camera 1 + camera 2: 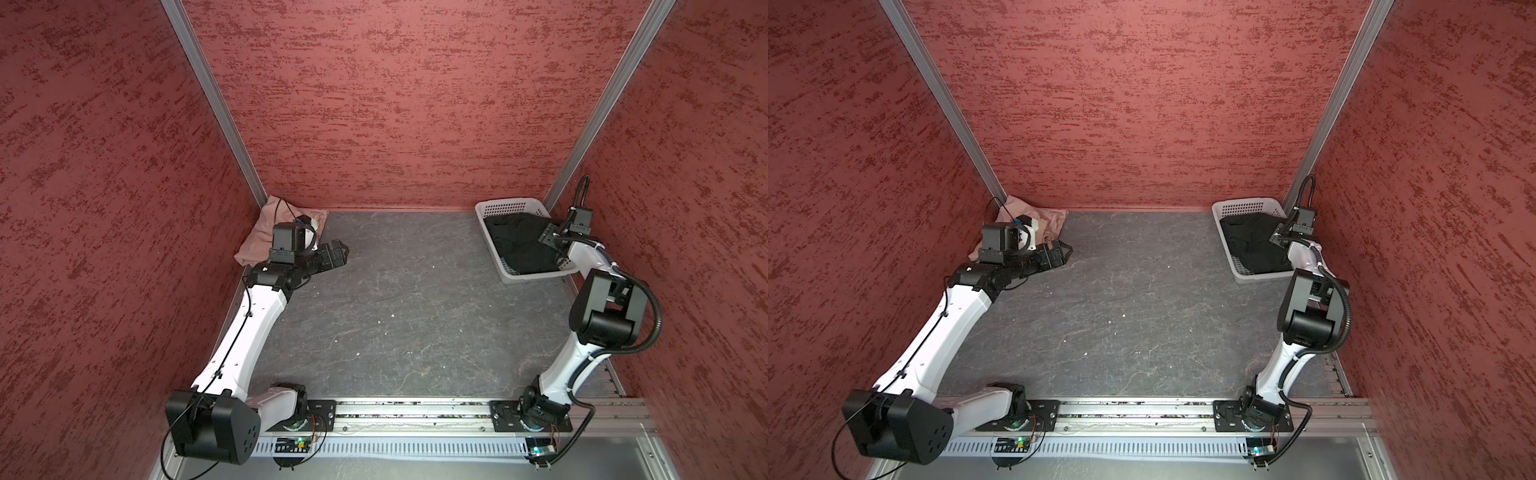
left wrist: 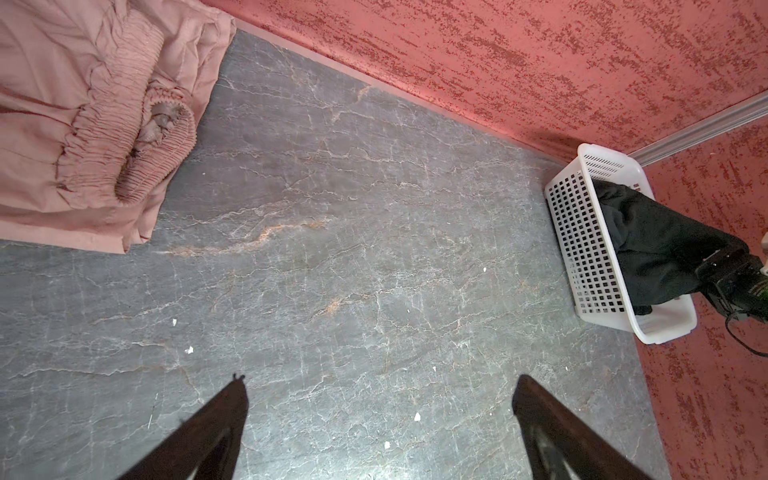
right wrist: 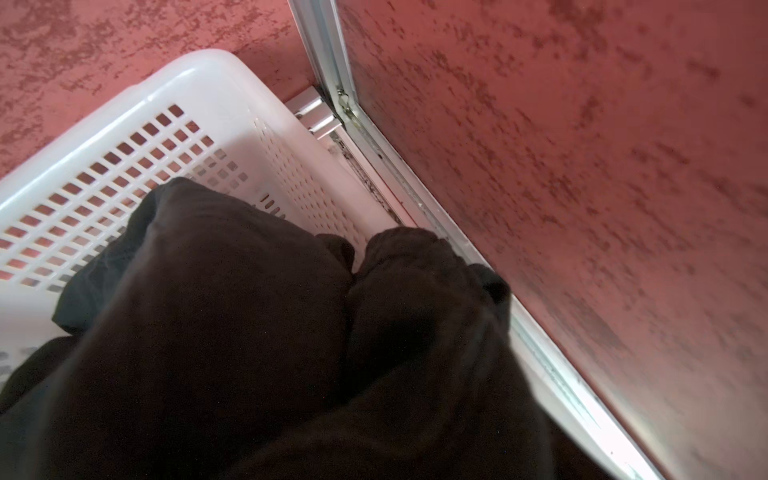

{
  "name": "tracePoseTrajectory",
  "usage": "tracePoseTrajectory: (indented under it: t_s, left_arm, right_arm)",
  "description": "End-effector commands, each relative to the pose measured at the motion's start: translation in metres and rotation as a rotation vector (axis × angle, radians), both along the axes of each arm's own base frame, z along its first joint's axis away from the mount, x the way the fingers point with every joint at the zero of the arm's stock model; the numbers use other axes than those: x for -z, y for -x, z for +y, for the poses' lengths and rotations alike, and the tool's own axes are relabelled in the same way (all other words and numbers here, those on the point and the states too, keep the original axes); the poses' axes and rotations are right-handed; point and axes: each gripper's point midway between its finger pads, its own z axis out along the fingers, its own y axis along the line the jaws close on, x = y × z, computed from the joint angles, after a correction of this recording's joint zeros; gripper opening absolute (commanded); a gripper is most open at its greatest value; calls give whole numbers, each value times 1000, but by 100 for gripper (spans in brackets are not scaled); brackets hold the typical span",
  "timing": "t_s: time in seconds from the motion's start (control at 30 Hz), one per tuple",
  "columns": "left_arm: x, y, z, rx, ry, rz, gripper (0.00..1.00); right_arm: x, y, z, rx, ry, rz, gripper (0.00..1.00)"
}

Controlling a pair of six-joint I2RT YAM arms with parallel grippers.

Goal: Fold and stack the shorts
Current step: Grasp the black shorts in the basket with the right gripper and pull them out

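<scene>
The dusty pink shorts lie folded in the back left corner, their gathered waistband showing. My left gripper hovers just right of them over bare tabletop, open and empty. The black shorts lie bunched in the white basket. My right gripper is down at the basket's right side, in the black fabric. The cloth rises toward it and hides its jaws in the right wrist view.
The perforated basket stands at the back right corner against the red wall and an aluminium post. The grey marbled tabletop lies between the arms. Red walls close in three sides.
</scene>
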Motion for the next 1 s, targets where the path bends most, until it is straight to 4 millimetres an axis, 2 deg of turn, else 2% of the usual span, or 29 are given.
tracePoseTrajectory:
  t_s: [0.0,0.07,0.13,0.27,0.4,0.73,0.83,0.97]
  left_arm:
    - [-16,2,4,-32,-5,-20,99]
    - [-19,3,6,-38,-15,-27,99]
    - [-22,5,7,-41,-21,-33,99]
    - [-23,4,6,-31,-28,-37,99]
    - [-18,5,6,-24,-38,-35,99]
    - [-5,9,2,7,-50,-38,99]
    - [-5,9,2,12,-52,-44,99]
    - [-11,12,1,23,-56,-76,99]
  right_arm:
    - [7,-20,22,-107,-88,-62,50]
    - [-2,-25,32,-154,-122,-120,21]
    - [-21,-30,48,-221,-170,-202,0]
    - [-73,-28,77,-323,-221,-367,0]
    - [-126,-18,101,-383,-198,-467,0]
    - [-237,11,127,-451,-105,-663,0]
    - [-281,20,162,-569,-91,-740,0]
    - [-338,41,233,-770,-31,-810,0]
